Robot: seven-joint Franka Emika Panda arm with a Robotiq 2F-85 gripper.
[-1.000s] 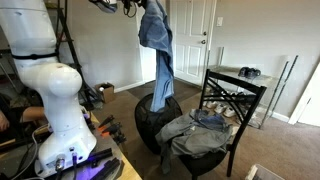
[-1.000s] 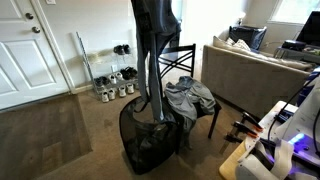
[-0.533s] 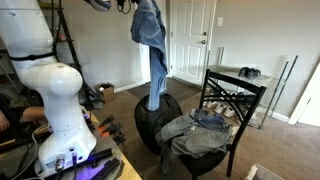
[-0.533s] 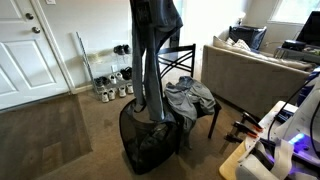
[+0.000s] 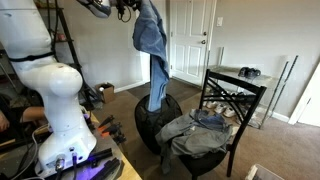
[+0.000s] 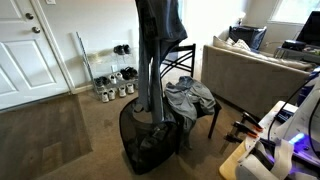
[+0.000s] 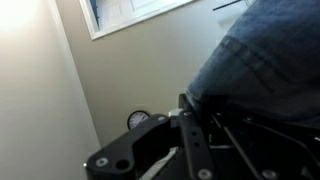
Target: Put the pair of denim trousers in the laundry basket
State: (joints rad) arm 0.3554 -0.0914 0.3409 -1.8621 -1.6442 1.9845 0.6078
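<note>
Jaws look clamped on the denim trousers, with the gripper way up at the top of the frame. Leg ends already dangle into the black mesh laundry basket below. Left to do, I'd say: lower and let go.

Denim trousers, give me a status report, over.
Tool shut on denim trousers, held high. Leg ends reach laundry basket mouth. Chair with clothes beside basket, not blocking.

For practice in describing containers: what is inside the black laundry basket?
The hanging denim trousers' leg ends dip into the laundry basket. Its dark wall is mesh, and crumpled dark fabric shows through it.
</note>
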